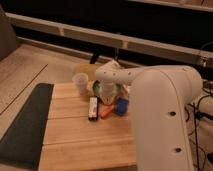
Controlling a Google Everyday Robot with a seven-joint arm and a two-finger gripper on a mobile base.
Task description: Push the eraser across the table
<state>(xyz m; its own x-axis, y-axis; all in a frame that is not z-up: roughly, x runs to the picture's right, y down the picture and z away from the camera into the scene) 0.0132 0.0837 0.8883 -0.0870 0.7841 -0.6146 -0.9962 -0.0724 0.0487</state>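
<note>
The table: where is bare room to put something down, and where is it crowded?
The near half of the table, between the dark mat and the robot arm, is bare. So is the strip between the eraser and the mat. The far side is crowded: cup, eraser, orange stick, blue block, with the shut claw just behind them.
</note>
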